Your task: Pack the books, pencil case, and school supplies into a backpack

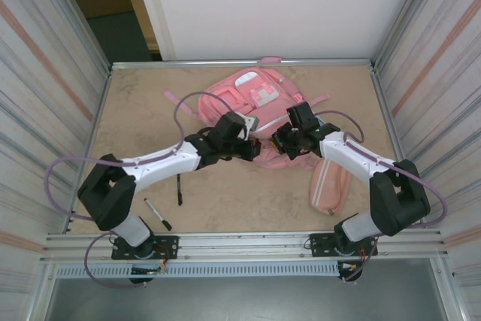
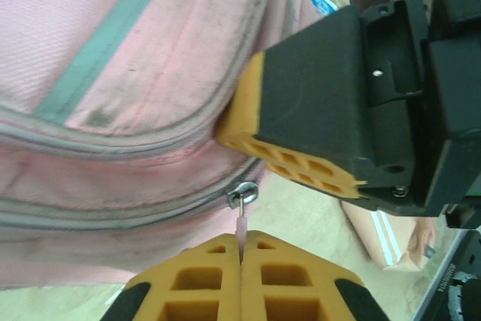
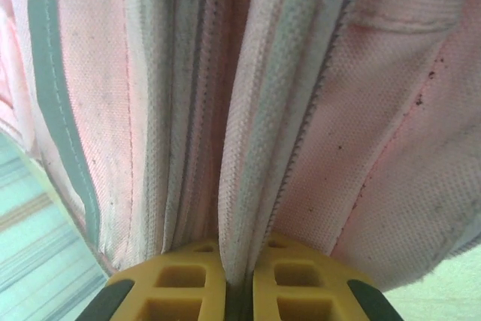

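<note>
Risk: the thin zip tab [image 2: 242, 225] may slip from the left pincer [image 2: 240, 252], which is fully closed on it, if drawn off-line. The right pincer [image 3: 239, 264] is clamped on a fold of the backpack [image 1: 259, 92] beside the zip (a shallow bite); if that grip is lost, the bag could drag. The backpack lies on the far middle of the counter [image 1: 248, 193], and the pencil case [image 1: 329, 186] lies near right.

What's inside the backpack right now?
Nothing shows: the backpack hides its inside under pink fabric. Two pens and the pencil case lie outside, on the table.
</note>
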`<control>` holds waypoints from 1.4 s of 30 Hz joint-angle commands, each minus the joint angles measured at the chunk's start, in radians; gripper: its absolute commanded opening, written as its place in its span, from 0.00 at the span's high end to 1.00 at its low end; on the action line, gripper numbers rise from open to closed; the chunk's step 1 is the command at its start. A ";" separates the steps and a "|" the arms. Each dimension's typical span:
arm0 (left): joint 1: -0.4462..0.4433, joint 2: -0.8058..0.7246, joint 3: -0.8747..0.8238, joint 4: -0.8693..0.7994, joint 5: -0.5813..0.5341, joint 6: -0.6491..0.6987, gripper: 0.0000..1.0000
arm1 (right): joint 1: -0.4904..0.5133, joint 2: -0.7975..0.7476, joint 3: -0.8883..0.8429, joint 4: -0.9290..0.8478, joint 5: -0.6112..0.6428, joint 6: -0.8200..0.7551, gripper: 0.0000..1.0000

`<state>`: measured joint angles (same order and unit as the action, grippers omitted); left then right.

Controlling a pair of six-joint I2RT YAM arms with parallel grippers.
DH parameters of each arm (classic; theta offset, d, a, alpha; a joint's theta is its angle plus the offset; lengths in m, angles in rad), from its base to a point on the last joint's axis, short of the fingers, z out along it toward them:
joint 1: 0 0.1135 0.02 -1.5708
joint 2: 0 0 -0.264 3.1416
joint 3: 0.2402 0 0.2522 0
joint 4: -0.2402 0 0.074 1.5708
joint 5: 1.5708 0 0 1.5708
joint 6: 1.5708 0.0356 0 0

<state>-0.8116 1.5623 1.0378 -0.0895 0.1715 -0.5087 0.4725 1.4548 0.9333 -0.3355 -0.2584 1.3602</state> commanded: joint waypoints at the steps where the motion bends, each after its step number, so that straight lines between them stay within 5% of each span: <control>1: 0.136 -0.088 -0.063 -0.059 -0.079 0.015 1.00 | -0.018 -0.006 0.040 -0.026 -0.019 -0.071 0.92; 9: 0.357 -0.046 -0.101 -0.009 -0.035 0.043 1.00 | -0.002 -0.004 0.058 -0.025 -0.054 -0.088 0.91; 18: 0.467 0.073 -0.019 -0.017 -0.016 0.026 1.00 | 0.081 0.077 0.074 0.011 -0.059 -0.072 0.86; 22: 0.471 0.025 -0.010 -0.055 0.044 0.003 0.90 | 0.115 0.102 0.094 0.030 -0.051 -0.072 0.72; 26: 0.459 -0.061 -0.023 -0.120 0.085 -0.051 0.67 | 0.115 0.111 0.126 0.005 -0.052 -0.102 0.65; 36: 0.278 -0.181 0.046 -0.312 0.070 0.067 0.56 | 0.183 -0.107 0.194 -0.344 0.200 -0.348 0.54; 39: 0.209 -0.159 0.062 -0.270 0.124 0.222 0.51 | 0.178 -0.213 0.198 -0.438 0.342 -0.428 0.52; 42: 0.092 -0.139 0.062 -0.185 0.060 0.478 0.48 | 0.163 -0.321 0.193 -0.546 0.534 -0.467 0.50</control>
<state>-0.6456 1.4139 1.0760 -0.3313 0.2573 -0.2951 0.6506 1.2087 1.1099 -0.7025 0.0357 0.9913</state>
